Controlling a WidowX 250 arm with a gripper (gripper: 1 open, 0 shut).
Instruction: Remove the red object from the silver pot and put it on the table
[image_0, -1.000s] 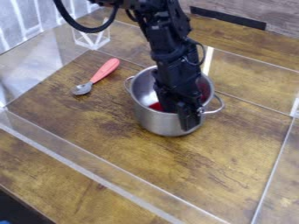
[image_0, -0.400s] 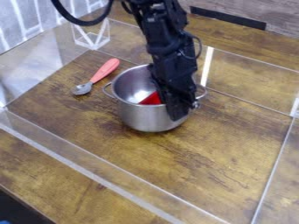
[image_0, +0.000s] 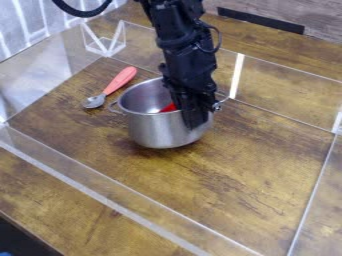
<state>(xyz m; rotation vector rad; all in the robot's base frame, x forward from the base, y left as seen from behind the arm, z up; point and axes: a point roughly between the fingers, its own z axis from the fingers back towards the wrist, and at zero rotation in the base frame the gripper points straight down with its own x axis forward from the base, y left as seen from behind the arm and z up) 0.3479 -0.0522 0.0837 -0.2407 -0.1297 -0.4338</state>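
Observation:
The silver pot stands on the table near its middle. Only a sliver of the red object shows inside the pot, beside the gripper. My gripper points down at the pot's right rim. Its dark fingers are shut across that rim, one lying over the outside wall. The arm hides the pot's right side and part of its inside.
A metal spoon with a pinkish-red handle lies left of the pot. A white upright strip stands behind it to the right. Clear acrylic walls edge the table, and a clear stand is at the back left.
The gripper has shut at the pot's right rim. Gripper and pot have shifted together to the left and slightly back, so the pot now sits closer to the spoon.

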